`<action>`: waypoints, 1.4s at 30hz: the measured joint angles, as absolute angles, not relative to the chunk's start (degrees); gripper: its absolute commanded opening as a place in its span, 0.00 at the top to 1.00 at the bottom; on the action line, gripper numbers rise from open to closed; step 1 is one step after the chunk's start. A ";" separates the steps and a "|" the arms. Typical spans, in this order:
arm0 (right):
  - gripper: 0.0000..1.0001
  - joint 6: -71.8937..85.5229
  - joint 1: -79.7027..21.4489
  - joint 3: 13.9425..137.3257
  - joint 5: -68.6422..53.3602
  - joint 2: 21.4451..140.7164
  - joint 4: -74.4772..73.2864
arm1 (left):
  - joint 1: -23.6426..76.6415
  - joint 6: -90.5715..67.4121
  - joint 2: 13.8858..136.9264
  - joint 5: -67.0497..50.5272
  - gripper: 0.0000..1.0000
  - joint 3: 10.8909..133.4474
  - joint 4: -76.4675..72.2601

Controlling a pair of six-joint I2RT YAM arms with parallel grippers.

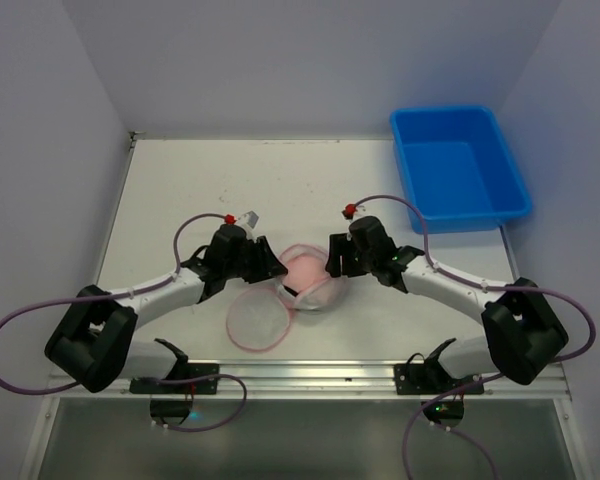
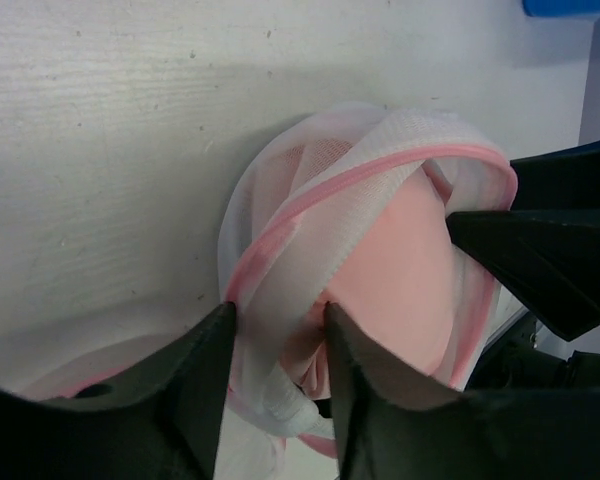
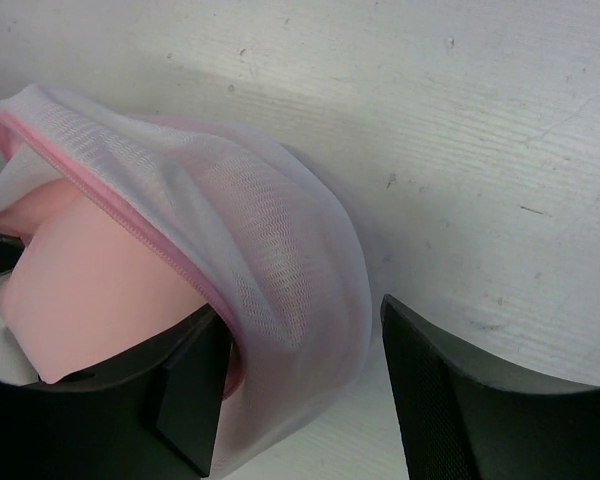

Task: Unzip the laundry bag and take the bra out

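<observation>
The left end effector (image 2: 277, 375) is closing on the pink-trimmed mesh rim of the bag (image 2: 380, 150). The right end effector (image 3: 300, 330), parted wide, straddles the bag's wall. The unzipped bag, mid-counter (image 1: 200, 180), contains the bra (image 3: 90, 280).

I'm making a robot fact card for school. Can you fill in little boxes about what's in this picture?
laundry bag: unzipped, its flap lying on the table
bra: pale pink, inside the bag, showing at the opening
left gripper: closing on the bag's pink-trimmed mesh
right gripper: open, the mesh wall between its fingers
blue bin: far right of the table
</observation>
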State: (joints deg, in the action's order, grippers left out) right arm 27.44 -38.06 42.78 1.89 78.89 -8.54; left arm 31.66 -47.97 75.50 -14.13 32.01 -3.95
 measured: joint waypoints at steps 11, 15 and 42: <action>0.32 22.04 -41.12 45.87 0.56 70.17 -9.93 | 31.66 -48.90 72.55 -14.66 1.00 33.78 -3.01; 0.30 17.54 -48.97 51.18 2.61 68.36 -10.09 | 31.66 -48.80 70.48 -13.50 1.00 36.80 1.23; 0.18 7.40 -54.19 49.91 3.60 87.70 5.04 | 31.66 -45.65 68.88 -10.39 1.00 40.16 11.29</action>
